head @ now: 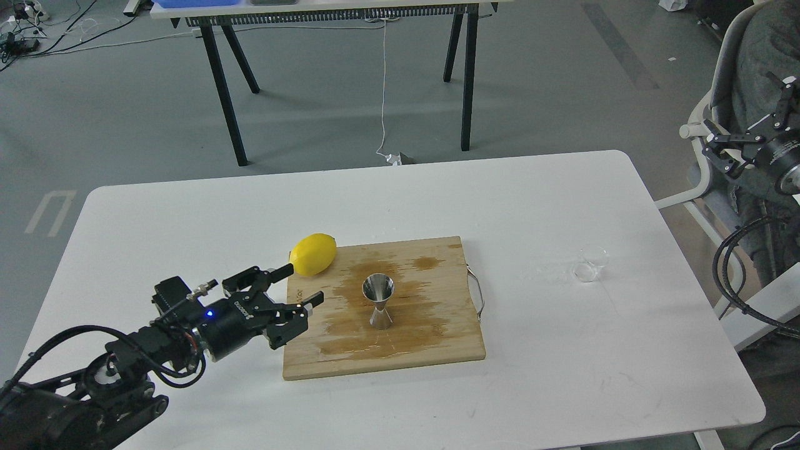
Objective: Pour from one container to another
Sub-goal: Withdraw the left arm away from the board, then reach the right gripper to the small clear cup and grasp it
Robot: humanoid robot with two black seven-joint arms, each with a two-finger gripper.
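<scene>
The robot's black left hand (302,284) hovers at the left edge of a rectangular wooden cutting board (431,350), its two fingers spread apart and holding nothing. On the board, which shows a wide darker wet stain, a shiny stainless-steel hourglass-shaped jigger (379,300) stands upright near the middle, apart from the fingertips. A yellow lemon (313,254) lies at the board's far-left corner, just beyond the upper finger. A thin metal handle (477,292) runs along the board's right edge. Well to the right, on the bare white tabletop (187,219), a small clear glass cup (590,263) stands upright, well apart from the board. Farther off, at the frame's right edge, the black right hand (747,134) is raised beyond the tabletop, fingers parted and empty. A black-legged table (462,81) stands on the grey floor behind.
</scene>
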